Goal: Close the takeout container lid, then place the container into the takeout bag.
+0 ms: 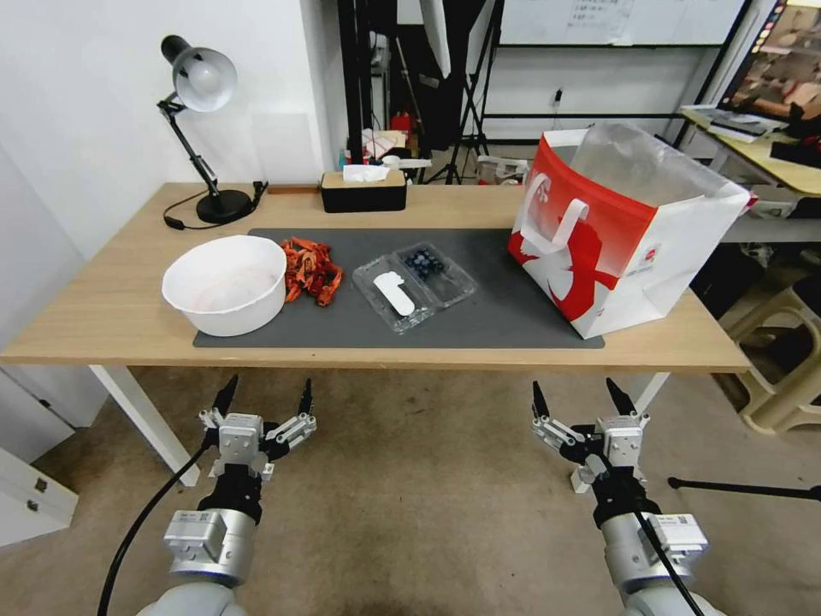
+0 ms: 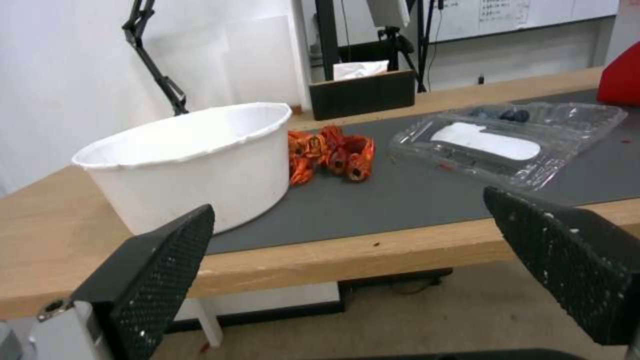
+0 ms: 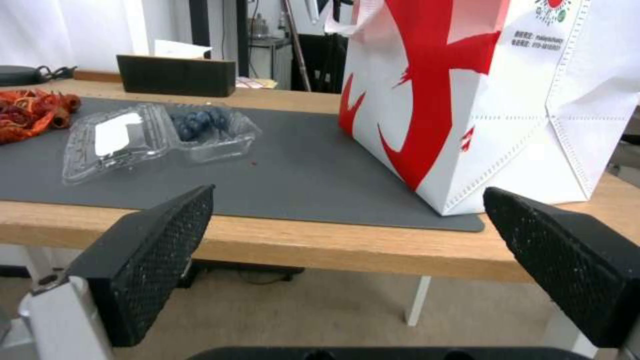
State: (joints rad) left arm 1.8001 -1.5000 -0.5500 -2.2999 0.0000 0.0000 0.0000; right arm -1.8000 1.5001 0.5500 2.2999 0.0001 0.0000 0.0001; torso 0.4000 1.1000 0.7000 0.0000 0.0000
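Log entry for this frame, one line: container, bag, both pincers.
takeout container: open on mat, lid flat | takeout bag: upright, open | left pincer: open, short of table edge | right pincer: open, short of table edge

Clear takeout container (image 1: 439,272) lying open, blueberries inside, stickered lid (image 1: 392,293) flat beside it, red-and-white takeout bag (image 1: 624,235) upright nearby

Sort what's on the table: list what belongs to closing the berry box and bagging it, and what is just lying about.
For the job: takeout container with blueberries, its lid lying open, takeout bag, left gripper and right gripper, both open, short of the table.

Lying about: white bowl, orange scraps, tissue box, desk lamp.
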